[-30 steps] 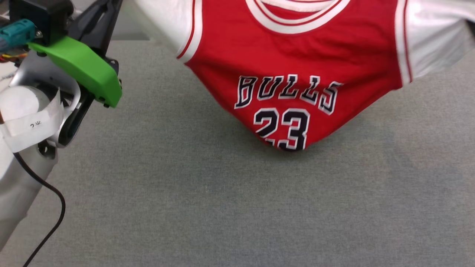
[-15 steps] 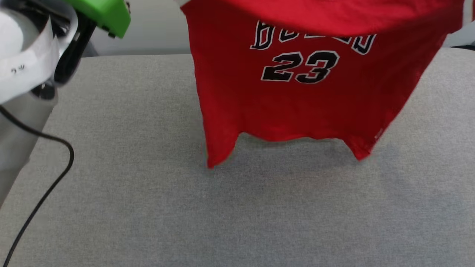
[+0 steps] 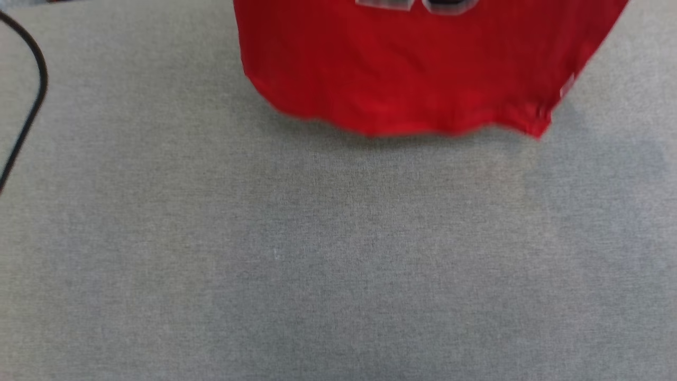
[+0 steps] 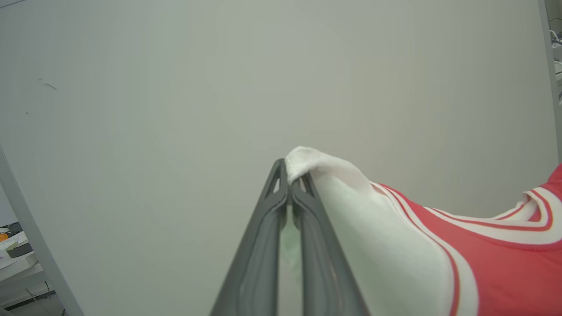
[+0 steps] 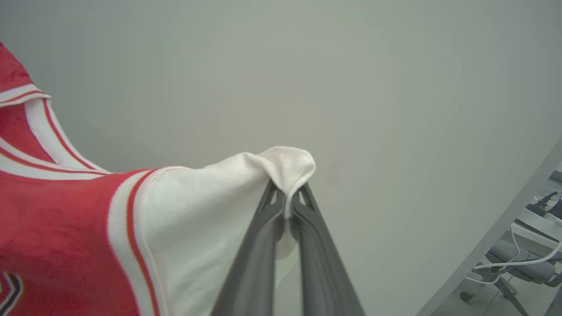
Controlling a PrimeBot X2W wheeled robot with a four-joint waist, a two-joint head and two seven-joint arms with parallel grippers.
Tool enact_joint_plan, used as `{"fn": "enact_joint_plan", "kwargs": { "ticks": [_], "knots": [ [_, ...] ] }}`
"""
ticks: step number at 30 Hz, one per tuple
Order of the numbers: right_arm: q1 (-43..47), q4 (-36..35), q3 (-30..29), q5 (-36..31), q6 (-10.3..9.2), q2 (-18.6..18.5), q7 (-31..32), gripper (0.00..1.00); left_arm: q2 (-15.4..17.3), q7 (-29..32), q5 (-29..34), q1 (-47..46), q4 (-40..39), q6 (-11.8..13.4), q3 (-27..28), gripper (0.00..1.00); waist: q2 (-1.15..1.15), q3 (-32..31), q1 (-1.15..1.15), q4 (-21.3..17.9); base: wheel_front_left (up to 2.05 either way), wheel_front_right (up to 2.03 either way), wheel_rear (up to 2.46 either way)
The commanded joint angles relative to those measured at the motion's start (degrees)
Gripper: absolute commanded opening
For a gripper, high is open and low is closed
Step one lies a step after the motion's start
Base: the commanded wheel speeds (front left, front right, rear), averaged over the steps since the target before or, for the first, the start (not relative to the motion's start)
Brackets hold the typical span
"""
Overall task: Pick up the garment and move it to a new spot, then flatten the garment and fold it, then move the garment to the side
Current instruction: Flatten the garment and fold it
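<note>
The garment [image 3: 412,69], a red jersey T-shirt, hangs in the air over the far part of the grey table [image 3: 338,254]; its blurred lower hem and the bottom of the black number show in the head view. In the left wrist view my left gripper [image 4: 290,175] is shut on a white sleeve of the garment [image 4: 395,237], with red body and striped neck trim stretching to the right. In the right wrist view my right gripper [image 5: 287,188] is shut on the other white sleeve of the garment [image 5: 197,219], the red body spreading to the left.
A black cable [image 3: 29,106] curves along the table's left edge. A pale wall [image 4: 175,109] stands behind both grippers. A grey post, chair base and cables [image 5: 518,263] sit at the right wrist view's lower right; a desk corner [image 4: 13,254] lies at the left wrist view's lower left.
The garment has been lifted and unfurled, so it now hangs full length with its hem over the table. The head view has tilted, and the left arm has left it.
</note>
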Motion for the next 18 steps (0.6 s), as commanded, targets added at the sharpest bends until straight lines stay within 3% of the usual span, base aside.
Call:
{"fn": "enact_joint_plan", "kwargs": {
  "ticks": [1, 9, 18],
  "knots": [
    [-3.2, 1.9, 0.9, -0.7, -0.04, 0.6, -0.9, 0.00, -0.6, -1.0, 0.7, -2.7, 1.7, -0.6, 0.1, 0.00, 0.00, 5.5, 0.00, -0.8, 0.00, 0.00, 0.00],
    [-17.8, 14.0, 5.8, -2.1, -0.04, 4.2, -6.2, 0.00, -1.8, -5.5, 1.5, -12.1, 11.9, -2.7, 0.7, 0.00, 0.00, 9.2, 0.00, -1.4, 0.00, 0.00, 0.00],
    [-20.9, 24.1, 11.0, 1.0, -0.04, 7.4, -12.5, 0.00, -1.9, -9.1, -0.2, -11.8, 19.6, -4.3, -0.5, 0.00, 0.00, 10.6, 0.00, -1.7, 0.00, 0.00, 0.00]
  ]
}}
